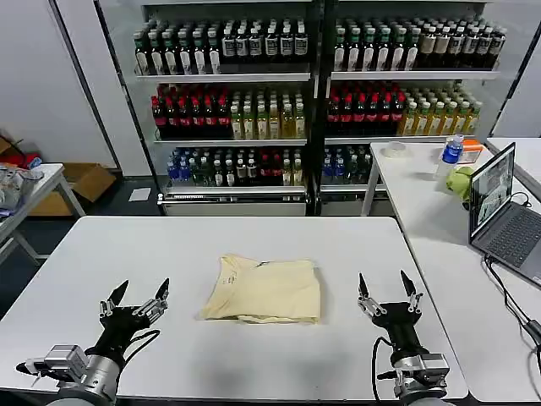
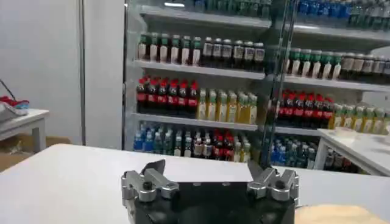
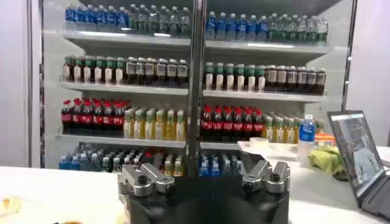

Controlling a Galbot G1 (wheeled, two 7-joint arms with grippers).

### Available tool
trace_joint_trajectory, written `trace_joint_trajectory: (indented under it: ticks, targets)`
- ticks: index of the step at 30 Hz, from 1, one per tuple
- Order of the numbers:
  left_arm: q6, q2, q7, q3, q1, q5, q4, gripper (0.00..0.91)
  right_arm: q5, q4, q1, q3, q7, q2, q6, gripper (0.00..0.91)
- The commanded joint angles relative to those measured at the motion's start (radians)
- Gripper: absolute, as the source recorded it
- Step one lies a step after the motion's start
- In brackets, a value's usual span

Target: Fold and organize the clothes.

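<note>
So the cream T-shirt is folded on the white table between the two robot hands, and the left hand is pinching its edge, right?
Not quite. The left hand is open and empty, resting apart from the T-shirt, as the head view shows. The rest holds: the shirt lies folded on the white table, between it and the right hand.

Shop mock-up: stocked drink shelves [image 1: 313,93]
</note>
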Motion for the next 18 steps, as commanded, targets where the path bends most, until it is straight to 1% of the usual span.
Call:
trace_joint_trajectory:
  ticks: [1, 3, 6, 18]
  targets:
    - [-0.001, 0.003, 0.013, 0.000, 0.005, 0.024, -0.008, 0.907, 0.014, 0.030, -0.042, 0.028, 0.000, -0.001, 0.003, 0.907]
    - [0.000, 0.001, 0.012, 0.001, 0.005, 0.026, -0.009, 0.907, 0.001, 0.033, -0.043, 0.029, 0.008, -0.004, 0.015, 0.907]
    - [0.000, -0.002, 0.012, 0.002, 0.008, 0.031, -0.013, 0.907, -0.001, 0.046, -0.045, 0.033, 0.017, -0.008, 0.012, 0.907]
    - [0.001, -0.012, 0.014, 0.000, 0.005, 0.059, -0.010, 0.907, -0.018, 0.057, -0.050, 0.037, 0.012, -0.019, 0.007, 0.907]
